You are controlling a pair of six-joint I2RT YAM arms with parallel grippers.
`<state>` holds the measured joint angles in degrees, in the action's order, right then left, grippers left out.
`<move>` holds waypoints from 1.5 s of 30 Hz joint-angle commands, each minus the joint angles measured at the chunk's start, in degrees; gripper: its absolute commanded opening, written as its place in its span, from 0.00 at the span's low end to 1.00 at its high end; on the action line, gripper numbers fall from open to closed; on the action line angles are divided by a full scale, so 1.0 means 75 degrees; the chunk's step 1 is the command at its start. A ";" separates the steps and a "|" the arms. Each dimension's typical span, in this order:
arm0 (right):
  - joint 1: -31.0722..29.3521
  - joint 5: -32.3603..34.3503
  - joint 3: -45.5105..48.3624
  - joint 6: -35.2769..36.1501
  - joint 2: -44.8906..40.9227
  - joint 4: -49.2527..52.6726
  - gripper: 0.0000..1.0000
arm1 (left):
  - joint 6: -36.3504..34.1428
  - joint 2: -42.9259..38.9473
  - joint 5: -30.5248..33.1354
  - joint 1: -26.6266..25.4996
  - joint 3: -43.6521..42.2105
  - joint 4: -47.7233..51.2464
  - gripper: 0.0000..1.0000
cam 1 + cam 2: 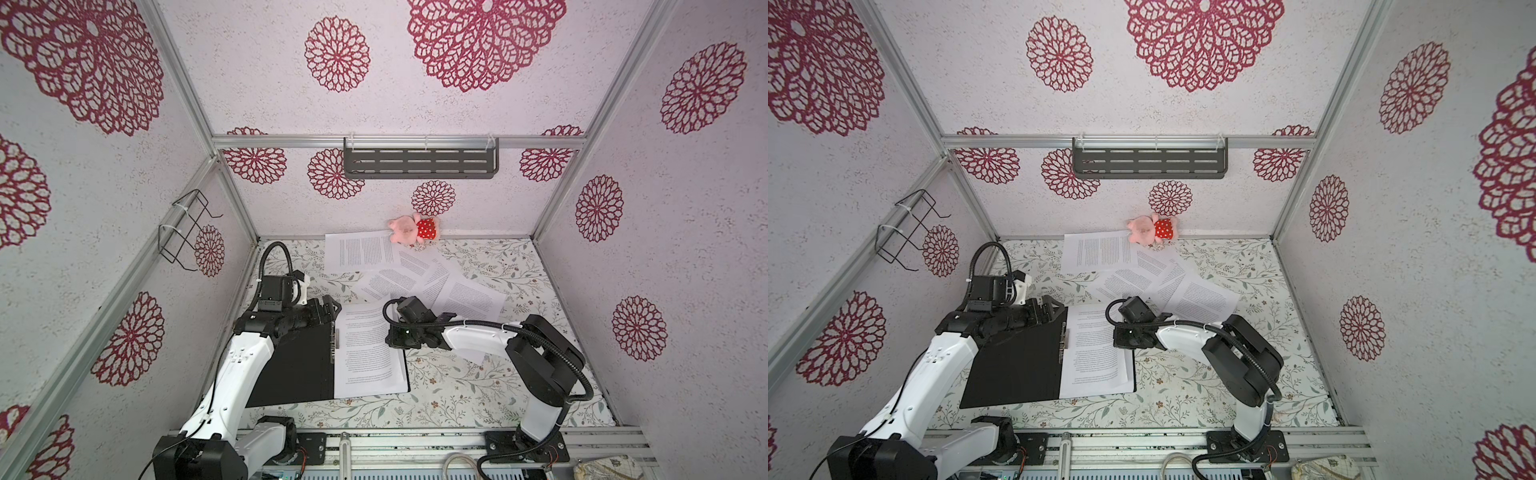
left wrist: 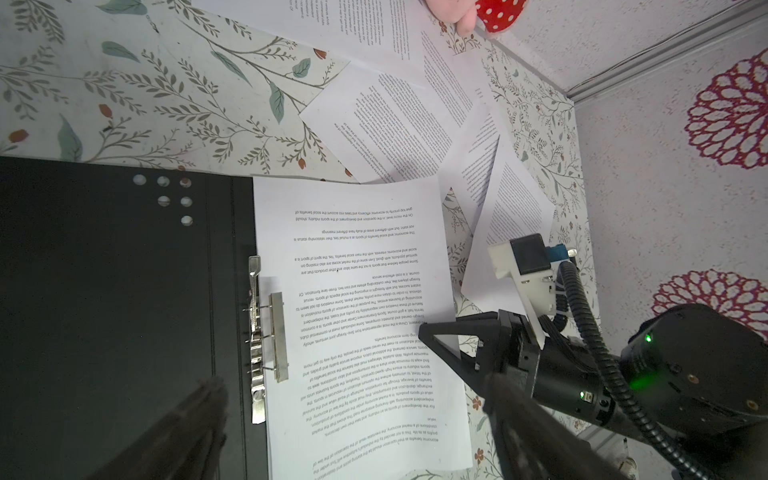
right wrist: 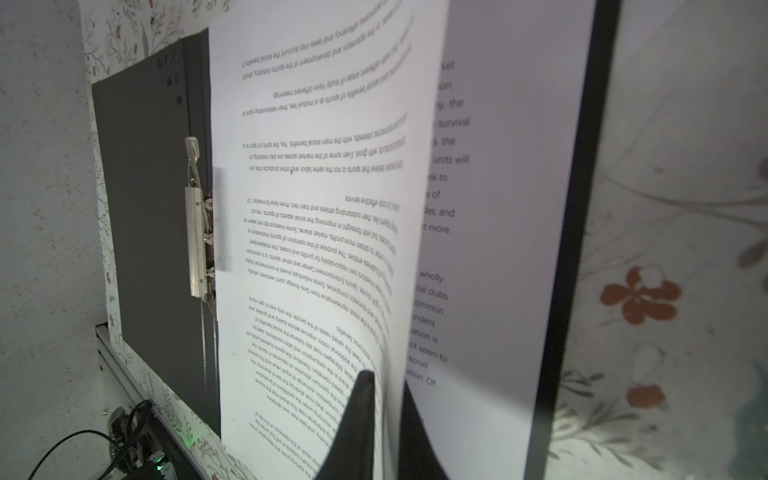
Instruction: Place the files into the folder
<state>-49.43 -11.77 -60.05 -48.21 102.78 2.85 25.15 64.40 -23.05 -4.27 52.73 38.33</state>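
Two arms point(image 1: 245, 365); one folder point(image 1: 299, 365); two sheets point(image 1: 365, 353) inside; about five loose sheets point(image 1: 361, 249).

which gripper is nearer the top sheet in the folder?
Right. The right gripper straddles the outer edge of the top sheet; the left gripper hovers above the far edge of the folder.

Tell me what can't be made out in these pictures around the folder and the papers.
Folder outside: faces down in every view; only its black inside shows.
Right gripper grip on the top sheet: in the right wrist view the sheet's edge is blurred between the fingers.
Text on the loose sheets: too small in both top views.
Pink plush toy: cut off by the left wrist view's edge.
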 commanded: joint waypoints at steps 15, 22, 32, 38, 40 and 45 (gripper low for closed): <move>-0.0176 0.0484 -0.0511 0.0148 0.0123 0.0839 0.56 | -0.0043 0.0004 -0.0079 -0.0016 -0.0040 -0.0118 0.99; -0.0159 0.1297 -0.0837 0.0590 -0.0128 0.1872 0.84 | -0.0058 -0.0009 -0.0034 -0.0005 -0.0035 -0.0107 0.99; 0.2382 0.1887 0.0243 0.1946 -0.1927 0.2378 0.99 | 0.0065 0.0062 0.0015 -0.0059 -0.0024 -0.0165 0.99; 0.5457 0.1809 0.0851 0.2421 -0.2285 0.1796 0.99 | 0.0493 0.0357 -0.0018 -0.0694 0.0068 -0.0487 0.99; 0.6197 0.1747 0.0805 0.2466 -0.1961 0.1483 0.99 | 0.0665 0.0664 0.0009 -0.1029 0.0145 -0.0600 0.99; 0.7125 0.1576 0.0376 0.2581 -0.0934 0.0920 0.99 | 0.1161 0.1412 0.0231 -0.2200 0.0443 -0.1147 0.99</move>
<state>2.85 1.21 -55.29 -31.18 93.41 12.91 31.24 73.38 -21.82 -17.04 53.60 33.82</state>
